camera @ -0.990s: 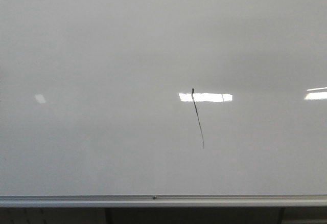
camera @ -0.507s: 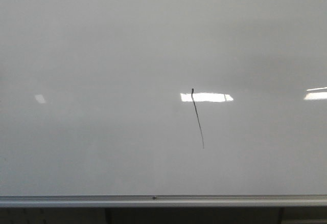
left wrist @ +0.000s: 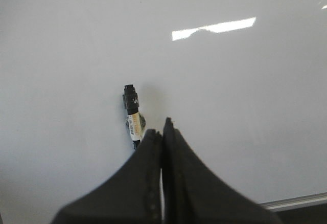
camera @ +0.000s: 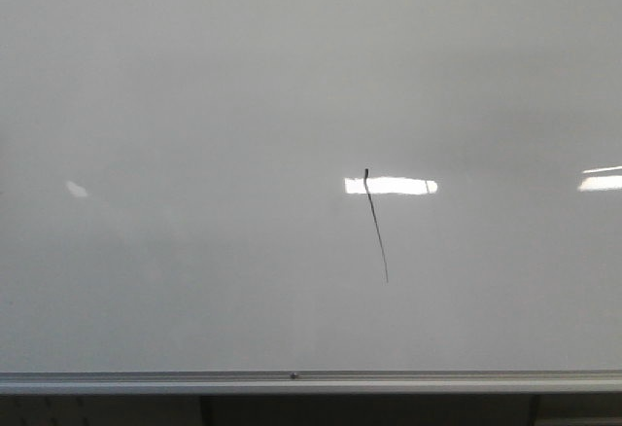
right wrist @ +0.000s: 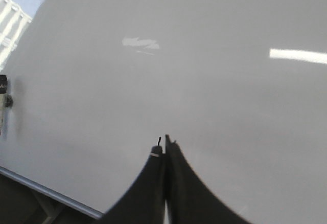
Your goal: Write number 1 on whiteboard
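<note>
Nothing on the whiteboard [camera: 194,105] has shifted except a glare patch; the number 1 [camera: 376,225] stands finished, right of centre. My left gripper [left wrist: 162,132] and right gripper [right wrist: 164,144] are clenched, empty.

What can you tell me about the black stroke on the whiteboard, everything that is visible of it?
The number 1 is a single thin black marker line on the glossy white-grey whiteboard. It is near-vertical, leaning so its lower end sits further right. The top is thicker and darker; the line thins toward the bottom. Its top crosses a bright light reflection. Nothing touches it in the front view.
</note>
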Tool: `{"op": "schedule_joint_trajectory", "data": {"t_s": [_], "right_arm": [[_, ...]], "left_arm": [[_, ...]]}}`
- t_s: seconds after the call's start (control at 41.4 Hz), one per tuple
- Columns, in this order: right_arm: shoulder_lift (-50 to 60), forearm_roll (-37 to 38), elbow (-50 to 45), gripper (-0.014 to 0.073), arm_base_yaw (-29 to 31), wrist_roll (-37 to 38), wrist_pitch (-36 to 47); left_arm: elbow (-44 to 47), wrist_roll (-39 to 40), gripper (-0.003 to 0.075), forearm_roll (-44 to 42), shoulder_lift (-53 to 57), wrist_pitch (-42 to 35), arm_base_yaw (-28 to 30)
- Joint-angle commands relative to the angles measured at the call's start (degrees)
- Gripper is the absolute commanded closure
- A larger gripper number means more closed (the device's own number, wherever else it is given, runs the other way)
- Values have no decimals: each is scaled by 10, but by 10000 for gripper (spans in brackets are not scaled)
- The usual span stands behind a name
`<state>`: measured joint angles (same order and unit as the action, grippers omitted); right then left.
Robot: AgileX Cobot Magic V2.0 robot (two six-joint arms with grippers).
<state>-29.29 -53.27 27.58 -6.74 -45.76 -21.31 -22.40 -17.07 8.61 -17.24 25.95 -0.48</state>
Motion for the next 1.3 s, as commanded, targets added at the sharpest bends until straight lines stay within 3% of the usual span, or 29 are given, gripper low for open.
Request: {"op": "schedule_joint_trajectory", "data": {"t_s": [0.0,0.241,1.038,1.183,1.279], "right_arm": [[25,-14,1,653,3,-4,38],[106,-15,-45,653,3,-4,76],[107,-15,-45,653,3,-4,71],[107,-15,-45,653,3,-4,69],[107,-15,-45,653,3,-4,68]], "left_arm": [[-1,6,741,20,32,-47,-4],[3,6,741,21,59,-45,-4],[8,8,741,21,59,-61,-4],[73,165,741,-73,100,-157,-4],[138,177,741,-82,138,-195,-4]]}}
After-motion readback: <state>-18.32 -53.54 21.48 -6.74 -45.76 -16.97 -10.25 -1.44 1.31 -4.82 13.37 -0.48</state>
